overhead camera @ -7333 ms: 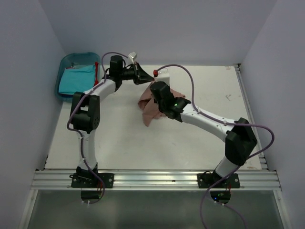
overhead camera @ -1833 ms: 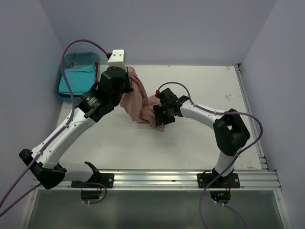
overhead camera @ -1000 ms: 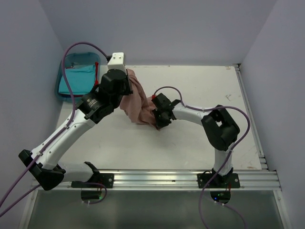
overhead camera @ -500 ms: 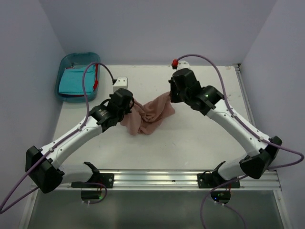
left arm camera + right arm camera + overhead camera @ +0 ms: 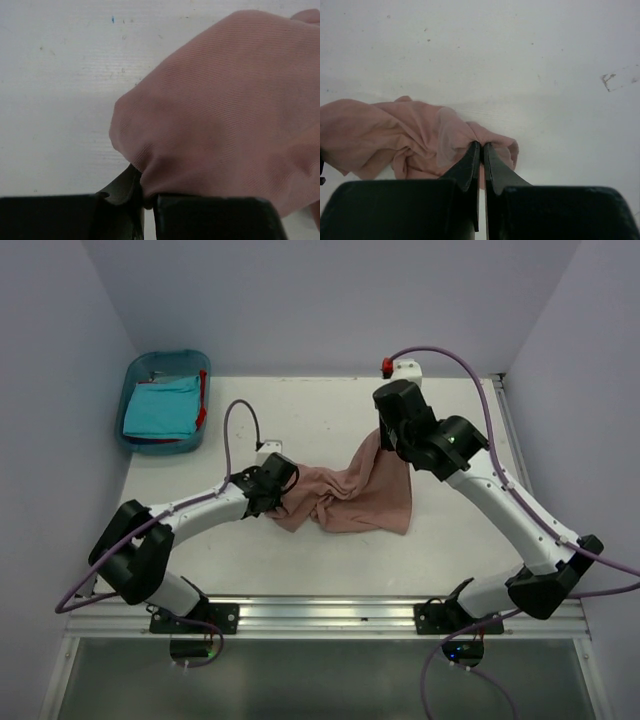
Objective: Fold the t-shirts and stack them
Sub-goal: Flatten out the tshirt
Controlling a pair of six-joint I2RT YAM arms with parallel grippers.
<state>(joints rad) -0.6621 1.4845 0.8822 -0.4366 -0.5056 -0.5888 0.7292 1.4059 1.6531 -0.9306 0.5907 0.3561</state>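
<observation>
Pink tee (image 5: 345, 495) gripped at 2 ends: left gripper (image 5: 147, 200) clamped on left edge, right gripper (image 5: 481, 147) clamped on raised far corner. Turquoise tee (image 5: 160, 408) laid in bin (image 5: 168, 354).

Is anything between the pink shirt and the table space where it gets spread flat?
Nothing visible. The left gripper and right gripper both pinch the dusty pink cloth t-shirt directly, and the blue plastic bin sits apart at the white table's far left corner.
</observation>
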